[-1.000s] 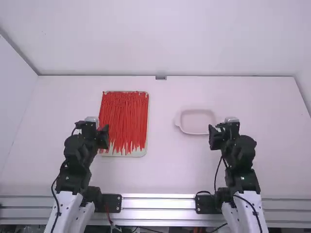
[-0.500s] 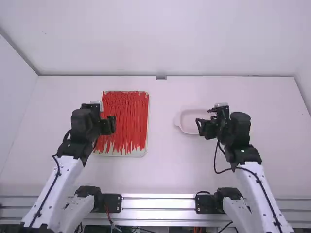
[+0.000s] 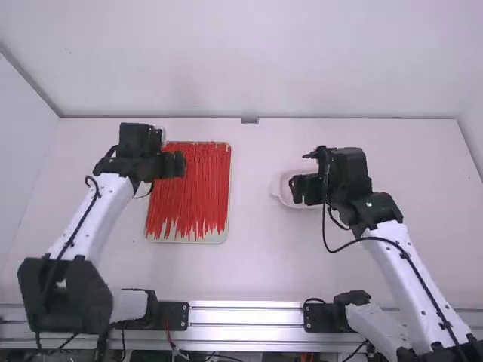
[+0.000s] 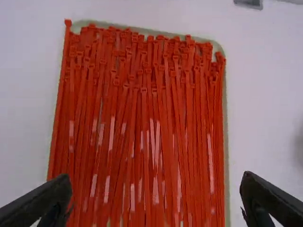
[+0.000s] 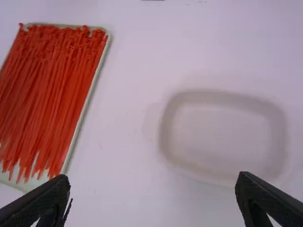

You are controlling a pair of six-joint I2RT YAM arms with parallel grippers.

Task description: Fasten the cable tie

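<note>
Cable ties [image 4: 142,127] have not been touched; what has changed is the arms. A second ago both sat folded back toward their bases at the near edge of the tabletop [image 3: 249,256]. Both have since unfolded and stretched forward.

The left hand [image 3: 172,164] now hangs above the red heap with its jaws spread wide and nothing between them. The ties lie below and just ahead of it, packed lengthwise on a pale tray [image 3: 189,240], with their tapered tails toward the hand and their heads at the far end.

The right hand [image 3: 299,188] is equally wide open and empty. It hovers over a white dish [image 5: 222,137], which sits below and ahead of it, and the ties are well off to its left.

This reads as the end of the approach, with nothing of the fastening begun. No tie has been singled out, and none is gripped or looped. The left hand looks set to drop for a pick. The heap is dense, so pulling out one tie without dragging its neighbours along is likely the tricky part.
</note>
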